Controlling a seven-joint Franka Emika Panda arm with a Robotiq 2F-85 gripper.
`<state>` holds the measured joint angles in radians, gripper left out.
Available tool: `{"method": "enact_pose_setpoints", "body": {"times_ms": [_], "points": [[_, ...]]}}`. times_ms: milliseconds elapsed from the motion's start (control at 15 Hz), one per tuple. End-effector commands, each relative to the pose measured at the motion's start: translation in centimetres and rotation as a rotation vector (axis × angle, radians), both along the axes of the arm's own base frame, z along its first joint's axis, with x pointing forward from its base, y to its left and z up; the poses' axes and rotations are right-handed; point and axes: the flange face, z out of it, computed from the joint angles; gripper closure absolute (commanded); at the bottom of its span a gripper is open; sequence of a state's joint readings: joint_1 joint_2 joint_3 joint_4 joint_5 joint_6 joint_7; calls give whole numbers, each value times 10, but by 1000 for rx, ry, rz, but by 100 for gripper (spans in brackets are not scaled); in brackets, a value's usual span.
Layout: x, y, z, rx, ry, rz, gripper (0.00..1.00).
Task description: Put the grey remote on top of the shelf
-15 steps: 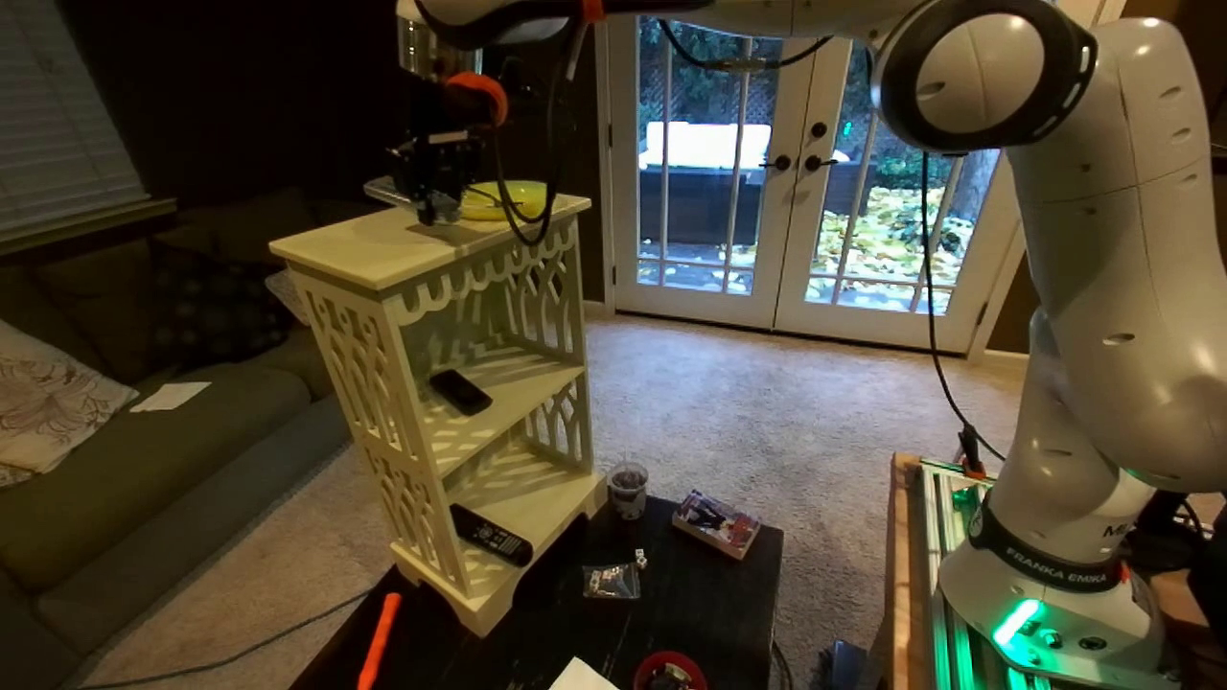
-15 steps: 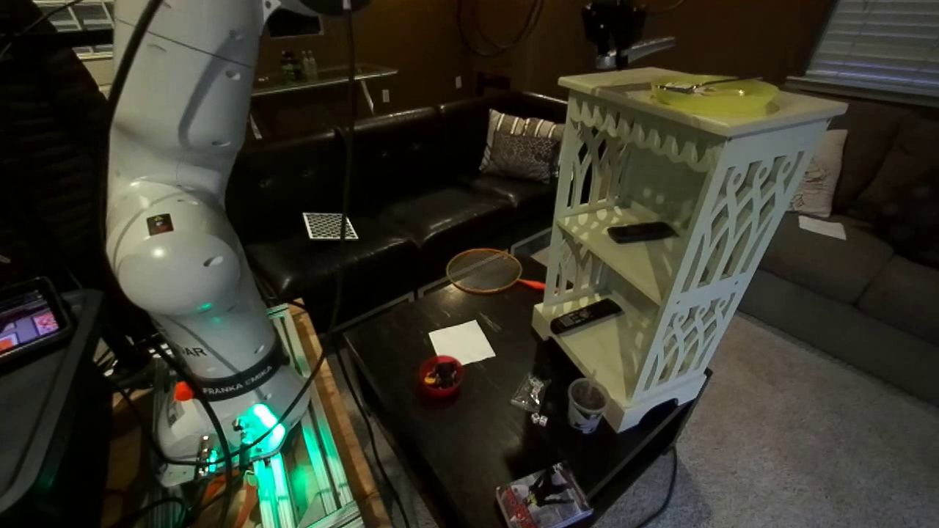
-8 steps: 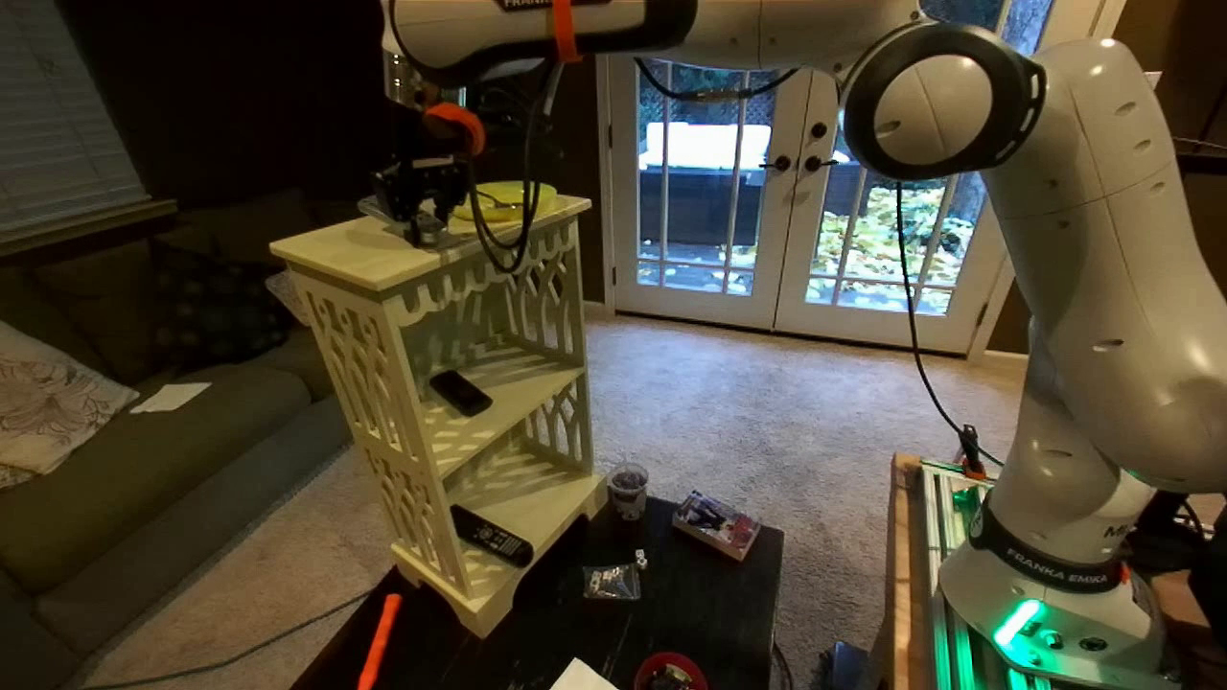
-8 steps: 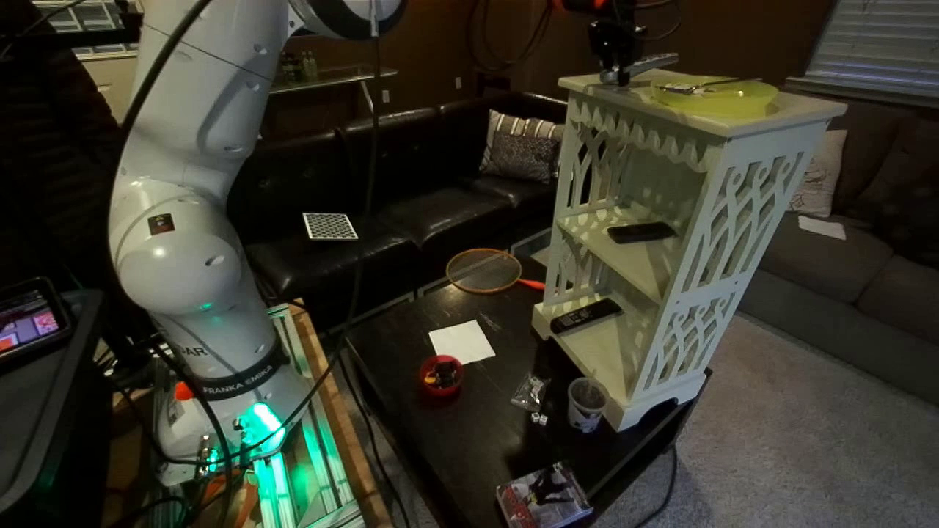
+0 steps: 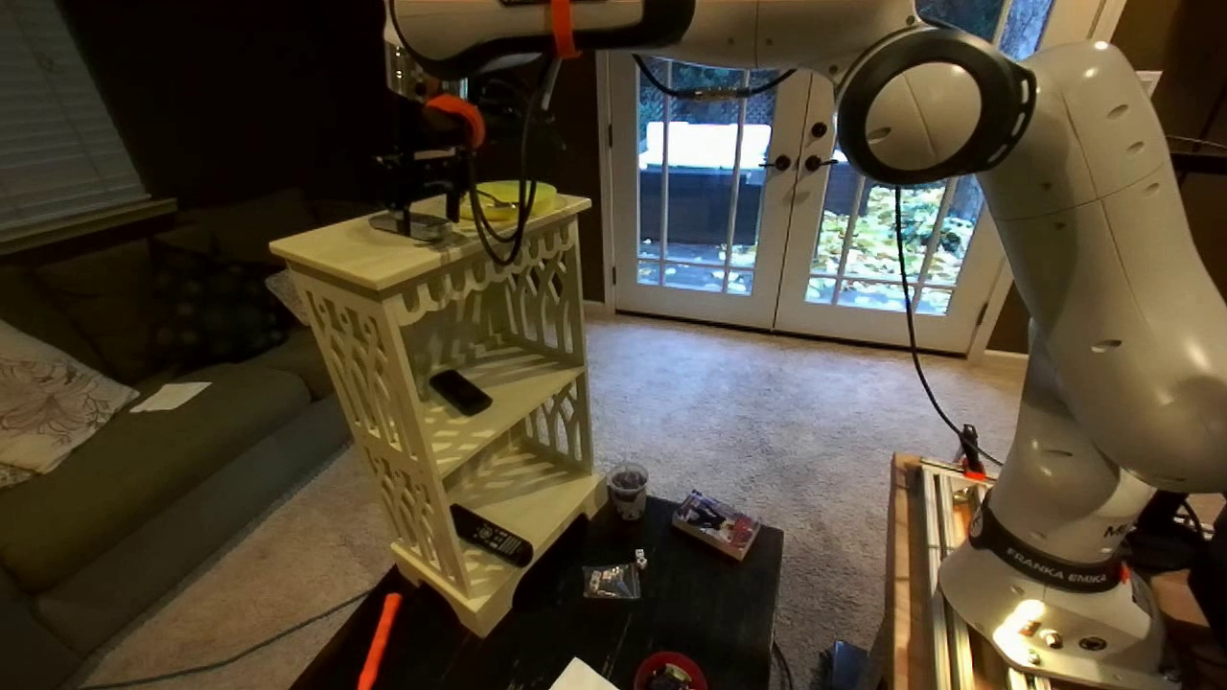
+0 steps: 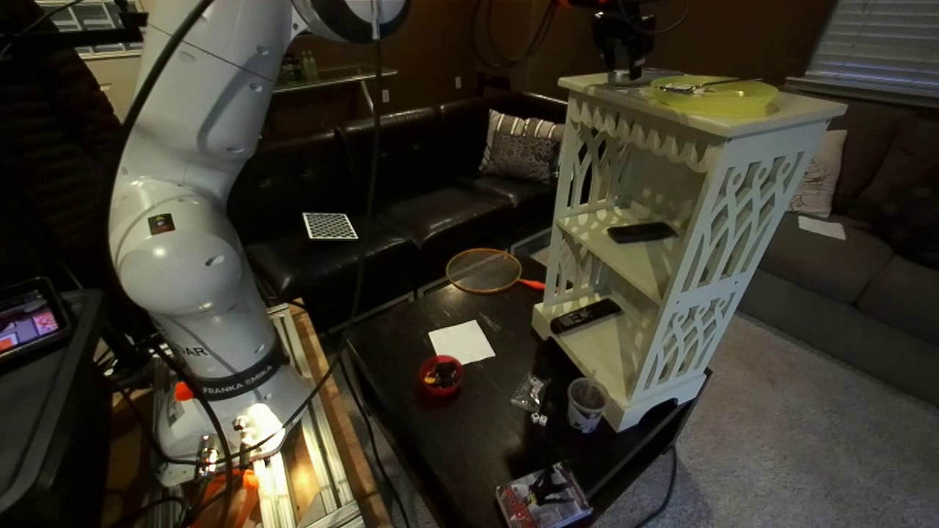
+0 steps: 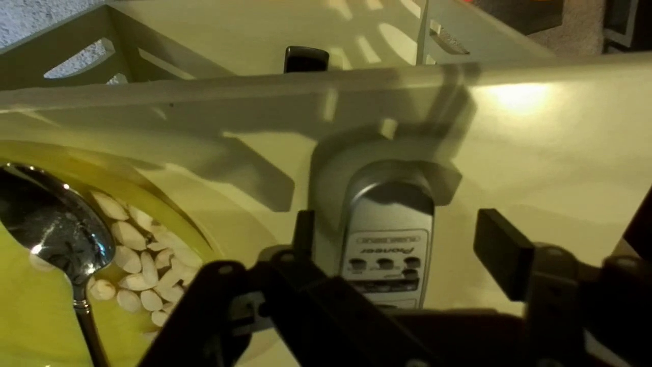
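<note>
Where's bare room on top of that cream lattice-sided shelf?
Free on the shelf: the patch between the slim grey remote and the edge away from the round yellow dish. Crowded: the dish end, and around the remote beneath the black end effector.

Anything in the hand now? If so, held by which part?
Nothing held: the hand is open, with a gap either side of the grey remote, which lies atop the shelf.
</note>
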<state>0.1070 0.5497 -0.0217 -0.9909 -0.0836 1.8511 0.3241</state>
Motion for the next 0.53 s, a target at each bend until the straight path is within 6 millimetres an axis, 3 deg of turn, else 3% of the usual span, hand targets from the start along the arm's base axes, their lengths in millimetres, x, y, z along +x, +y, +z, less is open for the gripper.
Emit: {"method": "enact_pose_setpoints", "body": {"times_ms": [0, 200, 467], "points": [[-10, 8, 29, -32, -5, 7, 0], [-42, 9, 88, -124, -79, 51, 0], [-100, -10, 154, -216, -155, 127, 0]]}}
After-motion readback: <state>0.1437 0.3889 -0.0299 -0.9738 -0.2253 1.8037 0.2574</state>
